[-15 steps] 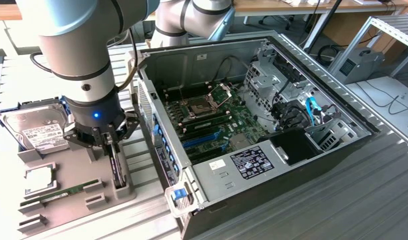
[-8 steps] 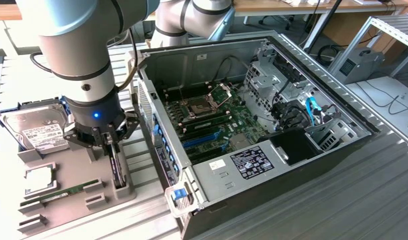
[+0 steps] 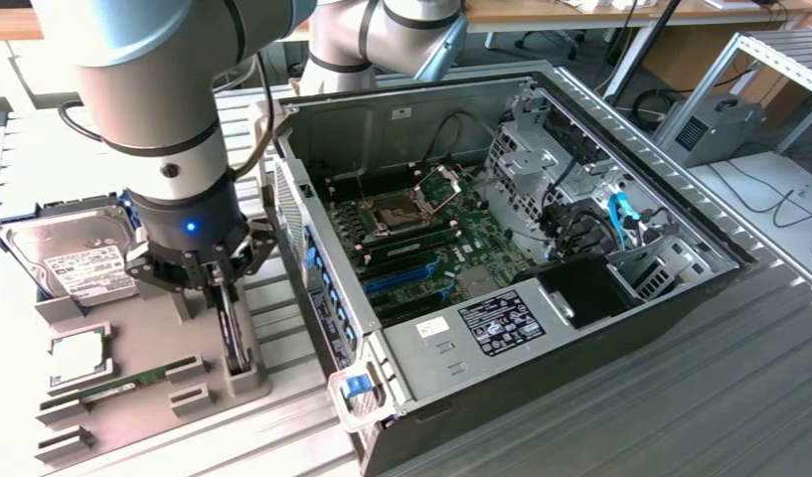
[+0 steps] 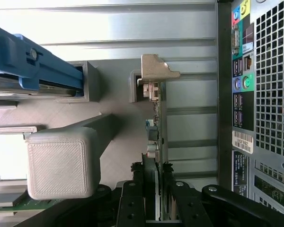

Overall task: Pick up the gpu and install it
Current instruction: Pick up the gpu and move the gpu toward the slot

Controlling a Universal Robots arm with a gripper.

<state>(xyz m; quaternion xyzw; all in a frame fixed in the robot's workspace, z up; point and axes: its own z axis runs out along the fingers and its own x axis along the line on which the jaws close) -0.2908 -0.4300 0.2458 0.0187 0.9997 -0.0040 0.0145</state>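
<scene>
Snugly within end effector (image 4: 153,172), gpu (image 4: 157,94)

Exterior view looks steeply down on the computer case (image 3: 552,328) (image 4: 270,71). Wrist view, seemingly straight down, sits close over the gpu (image 3: 231,320) (image 4: 154,135) at the case's nine o'clock; both share these.

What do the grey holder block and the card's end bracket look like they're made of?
Grey holder block: probably matte printed plastic, judging by fine layered ridges across its face. End bracket of the card: likely bare metal, a pale folded tab with dull sheen.
</scene>
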